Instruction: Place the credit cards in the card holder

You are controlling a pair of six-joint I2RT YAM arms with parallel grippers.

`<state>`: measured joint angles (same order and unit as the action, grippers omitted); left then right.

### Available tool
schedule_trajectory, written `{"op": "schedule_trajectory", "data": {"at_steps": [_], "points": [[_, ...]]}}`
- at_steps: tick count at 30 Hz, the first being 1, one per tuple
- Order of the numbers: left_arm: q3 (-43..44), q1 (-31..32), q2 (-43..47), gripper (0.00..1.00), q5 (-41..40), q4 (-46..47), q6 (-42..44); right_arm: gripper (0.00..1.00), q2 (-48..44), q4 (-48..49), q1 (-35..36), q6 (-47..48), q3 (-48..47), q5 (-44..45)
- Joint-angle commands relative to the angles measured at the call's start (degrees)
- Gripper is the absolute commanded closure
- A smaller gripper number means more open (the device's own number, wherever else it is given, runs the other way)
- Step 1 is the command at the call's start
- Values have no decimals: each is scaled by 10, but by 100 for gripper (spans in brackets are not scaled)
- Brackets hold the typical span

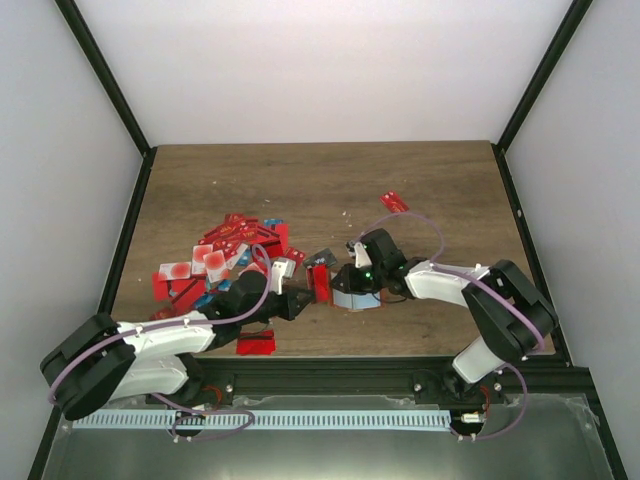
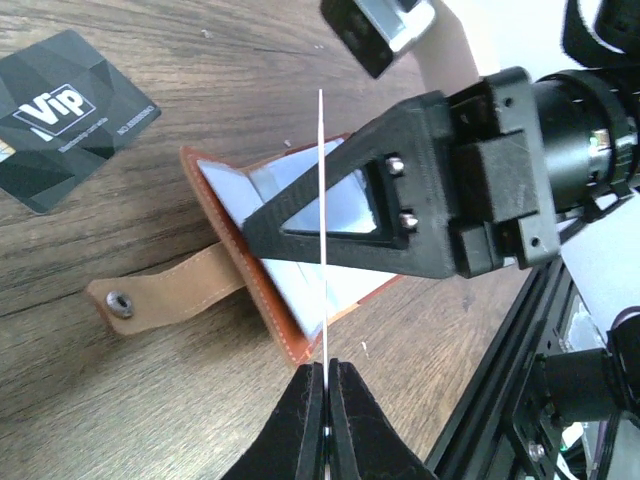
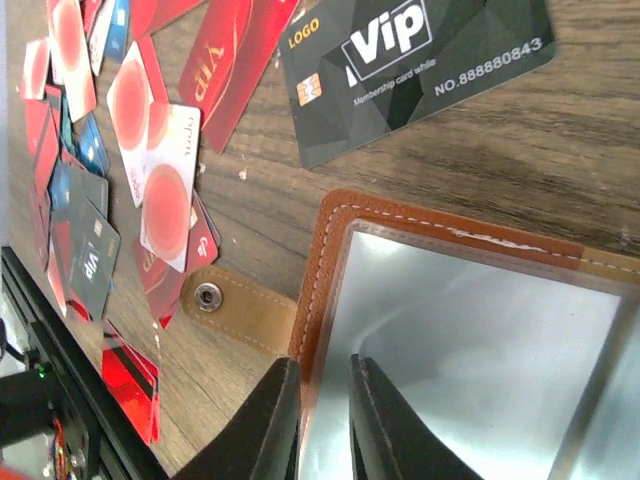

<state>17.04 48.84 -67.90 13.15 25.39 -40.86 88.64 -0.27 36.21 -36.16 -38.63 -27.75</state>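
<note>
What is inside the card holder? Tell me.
Pale, glossy sleeve panels show inside the open card holder, nothing visible in them. The right gripper covers part, so that is unknown. The left gripper holds a card edge-on, not yet inserted.

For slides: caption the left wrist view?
Left hand holds a card edge-on over the open card holder.

credit cards [image 1: 225,255] heaped left of card holder [image 1: 357,296] | 1 card [image 1: 394,202] behind-right, apart | 1 card [image 1: 256,344] at near table [image 1: 450,180] edge
</note>
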Motion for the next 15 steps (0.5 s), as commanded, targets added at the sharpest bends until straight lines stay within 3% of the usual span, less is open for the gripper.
{"op": "schedule_trajectory", "data": {"at_steps": [1, 8, 15], "points": [[-1, -2, -1, 96, 8, 31, 6, 88, 28, 30, 5, -9, -4, -20], [26, -4, -18, 96, -14, 11, 20, 94, 37, 40, 5, -8, 18, -14], [79, -11, -116, 96, -1, 43, -11, 99, 25, 51, 4, -9, 51, -6]]}}
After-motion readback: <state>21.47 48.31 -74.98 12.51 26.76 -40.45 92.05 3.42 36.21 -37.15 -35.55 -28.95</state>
